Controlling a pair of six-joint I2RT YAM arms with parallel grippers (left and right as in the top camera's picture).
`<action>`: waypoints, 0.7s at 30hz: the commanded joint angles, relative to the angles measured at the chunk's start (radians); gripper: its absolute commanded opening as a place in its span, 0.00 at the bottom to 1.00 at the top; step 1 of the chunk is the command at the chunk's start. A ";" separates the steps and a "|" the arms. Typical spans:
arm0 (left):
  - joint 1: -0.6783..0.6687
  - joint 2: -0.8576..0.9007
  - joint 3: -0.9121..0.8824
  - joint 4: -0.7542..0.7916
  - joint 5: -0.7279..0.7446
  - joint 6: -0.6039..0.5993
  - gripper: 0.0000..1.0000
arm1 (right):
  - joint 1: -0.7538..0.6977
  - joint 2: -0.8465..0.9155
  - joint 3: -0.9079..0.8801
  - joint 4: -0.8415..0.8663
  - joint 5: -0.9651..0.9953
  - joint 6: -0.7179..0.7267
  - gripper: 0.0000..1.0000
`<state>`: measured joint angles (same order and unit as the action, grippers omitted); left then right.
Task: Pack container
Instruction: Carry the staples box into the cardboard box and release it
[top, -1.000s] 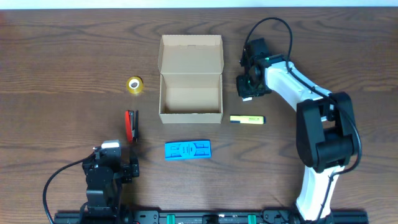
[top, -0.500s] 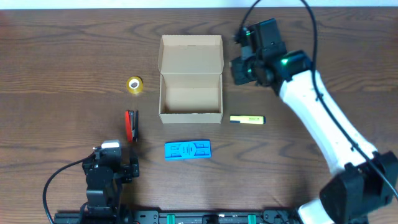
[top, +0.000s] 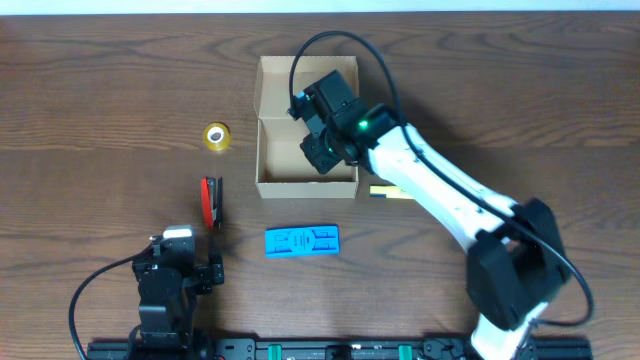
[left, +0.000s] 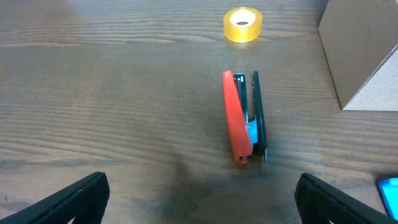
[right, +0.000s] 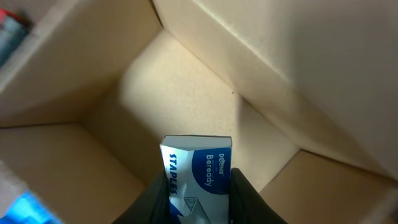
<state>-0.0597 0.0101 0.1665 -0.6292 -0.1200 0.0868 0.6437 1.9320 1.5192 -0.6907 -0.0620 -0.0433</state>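
Wood table (top: 100, 90); right hand (right: 199, 205) clamped on staple box (right: 198, 165) in container (right: 186, 93); left hand (left: 200, 199) apart.

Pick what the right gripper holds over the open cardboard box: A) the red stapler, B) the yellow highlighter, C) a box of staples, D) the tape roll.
C: the right wrist view shows the right gripper clamped on a blue-and-white staples box above the floor of the container.

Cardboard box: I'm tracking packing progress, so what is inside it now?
A blue-and-white staples box, held between the right fingers above bare floor. Overhead, the arm covers the cardboard box's right part.
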 joint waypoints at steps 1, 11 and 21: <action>0.006 -0.006 -0.010 -0.001 -0.018 0.015 0.95 | 0.005 0.042 0.003 0.011 0.018 -0.034 0.18; 0.006 -0.006 -0.010 -0.001 -0.018 0.015 0.95 | 0.005 0.075 0.003 0.038 0.021 -0.034 0.38; 0.006 -0.006 -0.010 -0.001 -0.018 0.015 0.95 | 0.005 0.060 0.064 0.007 0.022 -0.034 0.73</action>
<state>-0.0597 0.0101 0.1665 -0.6292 -0.1200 0.0868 0.6437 2.0026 1.5318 -0.6704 -0.0483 -0.0731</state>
